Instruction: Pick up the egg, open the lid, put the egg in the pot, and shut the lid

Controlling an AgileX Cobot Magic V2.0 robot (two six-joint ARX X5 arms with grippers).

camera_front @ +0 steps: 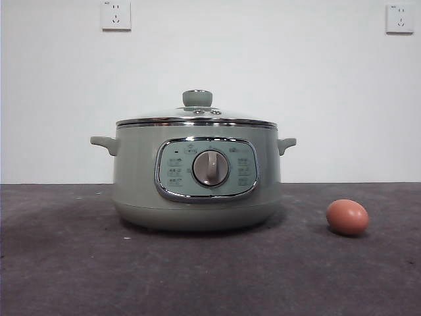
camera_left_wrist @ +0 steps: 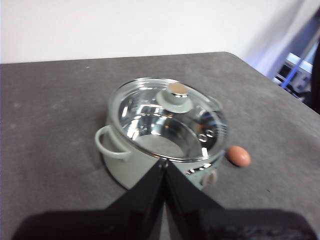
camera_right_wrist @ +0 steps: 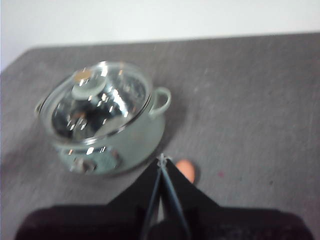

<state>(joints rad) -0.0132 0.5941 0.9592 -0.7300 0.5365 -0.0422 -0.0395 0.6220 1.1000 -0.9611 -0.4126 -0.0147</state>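
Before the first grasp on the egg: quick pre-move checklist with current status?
1. egg free on the table, apart from the pot: ok.
2. lid seated on the pot, knob clear to grab: ok.
3. Nothing lying between the egg and the pot: ok.
4. right gripper above the table with the egg partly hidden behind its tips: ok for approach.
5. Right jaws open for the grasp: not ok, they meet at the tips.
6. left gripper raised over the pot's near side, jaws closed, holding nothing: ok, must open for the knob.
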